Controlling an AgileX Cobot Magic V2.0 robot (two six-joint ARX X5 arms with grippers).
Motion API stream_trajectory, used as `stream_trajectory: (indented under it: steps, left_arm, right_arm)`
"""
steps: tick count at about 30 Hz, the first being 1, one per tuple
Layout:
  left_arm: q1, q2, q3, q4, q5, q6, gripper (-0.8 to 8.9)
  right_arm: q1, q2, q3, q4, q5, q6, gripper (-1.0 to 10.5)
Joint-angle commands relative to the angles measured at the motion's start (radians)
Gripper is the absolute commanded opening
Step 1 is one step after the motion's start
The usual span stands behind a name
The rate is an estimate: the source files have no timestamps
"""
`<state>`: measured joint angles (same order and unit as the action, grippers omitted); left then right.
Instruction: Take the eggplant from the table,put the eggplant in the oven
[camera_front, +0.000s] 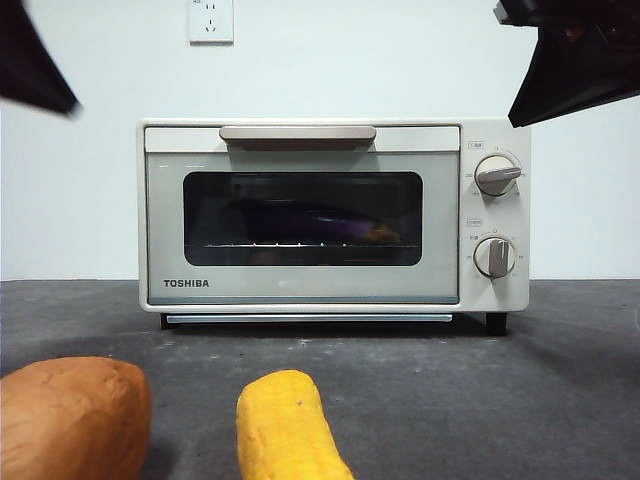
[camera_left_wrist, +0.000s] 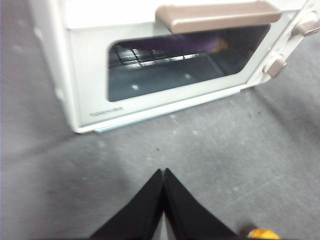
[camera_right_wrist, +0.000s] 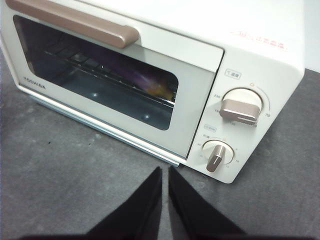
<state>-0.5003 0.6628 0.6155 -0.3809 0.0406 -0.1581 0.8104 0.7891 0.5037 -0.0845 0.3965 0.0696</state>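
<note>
With the eggplant (camera_front: 335, 226) already laid on the rack behind the shut door of the Toshiba toaster oven (camera_front: 300, 290), the left gripper (camera_left_wrist: 164, 172) and right gripper (camera_right_wrist: 165, 171) are held clenched and empty above the table (camera_front: 520, 400), the oven at twelve o'clock.

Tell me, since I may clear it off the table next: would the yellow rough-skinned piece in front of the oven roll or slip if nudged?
The yellow piece is a cylinder lying on the flat table, so a sideways push would probably roll it. Its rough skin likely gives decent grip. It looks stiff, not floppy.
</note>
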Motion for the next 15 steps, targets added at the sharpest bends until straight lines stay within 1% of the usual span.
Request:
stream_trajectory:
  steps: [1, 3, 9, 13, 15]
  left_arm:
    - [0.038, -0.143, -0.026, 0.02, -0.024, 0.141, 0.08]
    - [0.097, -0.26, -0.084, 0.058, -0.024, 0.178, 0.08]
    - [0.293, -0.545, -0.298, 0.201, -0.053, 0.222, 0.08]
    - [0.38, -0.665, -0.401, 0.187, -0.053, 0.217, 0.08]
    - [0.413, -0.66, -0.437, 0.185, -0.053, 0.217, 0.08]
  right_arm:
    - [0.007, 0.006, 0.007, 0.01, 0.004, 0.017, 0.0]
    - [0.007, 0.006, 0.007, 0.01, 0.004, 0.017, 0.0]
    - [0.007, 0.006, 0.007, 0.01, 0.004, 0.017, 0.0]
    - [0.007, 0.006, 0.007, 0.01, 0.004, 0.017, 0.0]
    - [0.007, 0.006, 0.007, 0.01, 0.004, 0.017, 0.0]
